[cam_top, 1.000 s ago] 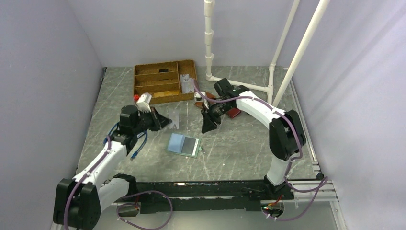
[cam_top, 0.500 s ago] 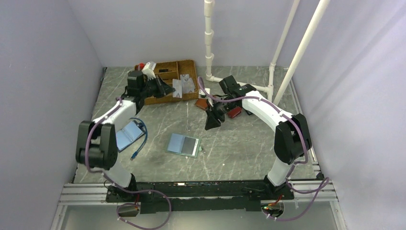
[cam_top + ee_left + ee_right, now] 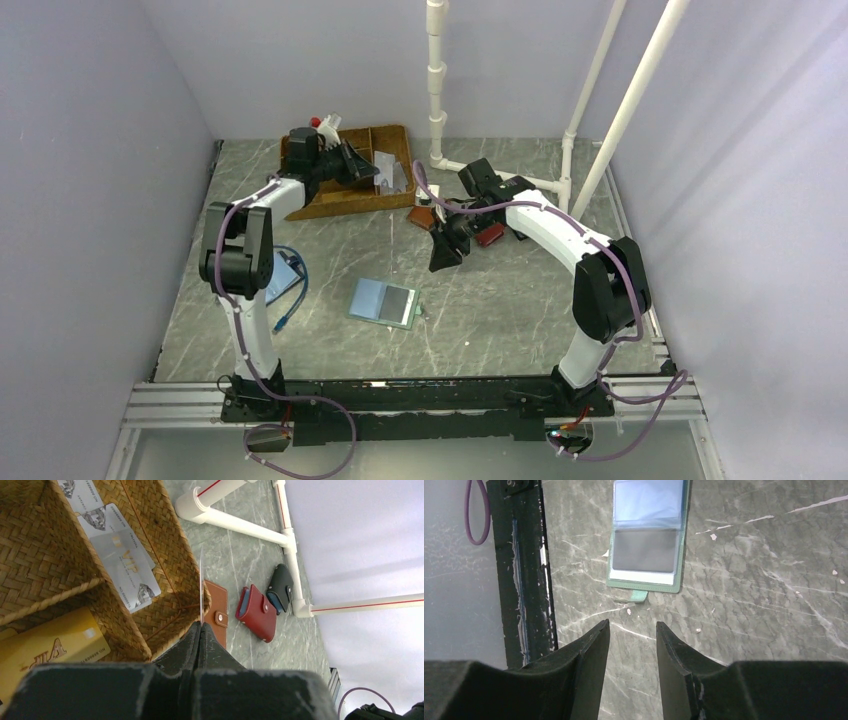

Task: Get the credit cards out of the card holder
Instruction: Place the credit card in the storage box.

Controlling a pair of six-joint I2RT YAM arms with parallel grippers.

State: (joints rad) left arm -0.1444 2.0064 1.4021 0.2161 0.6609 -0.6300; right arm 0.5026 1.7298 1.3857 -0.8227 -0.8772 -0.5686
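The card holder (image 3: 383, 301) lies open on the table, light blue leaf and grey pocket panel up; the right wrist view shows it (image 3: 647, 540) ahead of the fingers. My left gripper (image 3: 370, 172) (image 3: 201, 625) hangs over the wicker tray's right compartment, shut on a thin whitish credit card (image 3: 201, 580) seen edge-on. Whitish cards (image 3: 125, 565) and a golden one (image 3: 55, 650) lie in the tray. My right gripper (image 3: 440, 262) (image 3: 632, 625) hovers open behind and to the right of the holder, with nothing between its fingers.
The wicker tray (image 3: 345, 207) stands at the back left. Brown (image 3: 218, 612), red (image 3: 257, 611) and dark (image 3: 281, 587) snap wallets lie right of it, near white pipes (image 3: 500, 177). A plain light blue piece with a blue cable (image 3: 285, 275) lies at the left.
My left arm has swung from beside the card holder back to the wicker tray, carrying the card. The right gripper shifted slightly right and then held still.
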